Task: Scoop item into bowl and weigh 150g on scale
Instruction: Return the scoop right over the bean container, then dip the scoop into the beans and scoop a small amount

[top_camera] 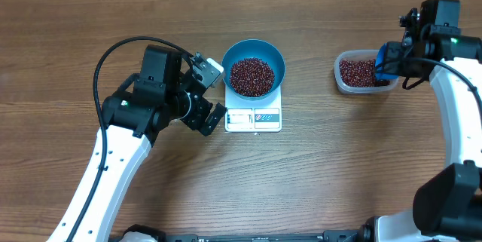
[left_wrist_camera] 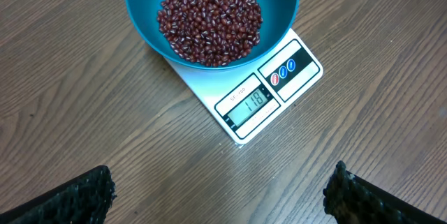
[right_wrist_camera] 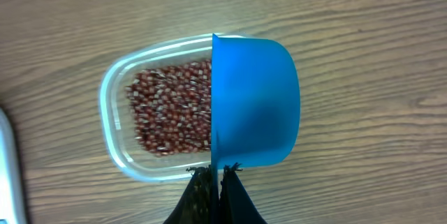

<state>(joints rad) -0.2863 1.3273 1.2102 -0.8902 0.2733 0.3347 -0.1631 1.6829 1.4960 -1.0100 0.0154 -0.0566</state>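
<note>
The blue bowl point(top_camera: 277, 59) stands on the white scale point(top_camera: 254, 119) with a heap of red-brown beans point(top_camera: 251, 76) inside. In the left wrist view the bowl point(left_wrist_camera: 143, 15) and its beans point(left_wrist_camera: 209, 18) sit at the top, and the scale point(left_wrist_camera: 269, 91) shows 118 on its display. My left gripper point(top_camera: 212, 91) is open just left of the scale, with only bare wood between its fingertips point(left_wrist_camera: 220, 189). My right gripper point(right_wrist_camera: 216, 172) is shut on the handle of a small blue scoop point(right_wrist_camera: 255, 102). The scoop is turned on its side over the right part of the tub.
A clear plastic tub point(top_camera: 343, 76) with more beans point(right_wrist_camera: 171, 109) stands at the right of the table, under my right gripper point(top_camera: 380, 62). The left arm's black cable loops above the table at the left.
</note>
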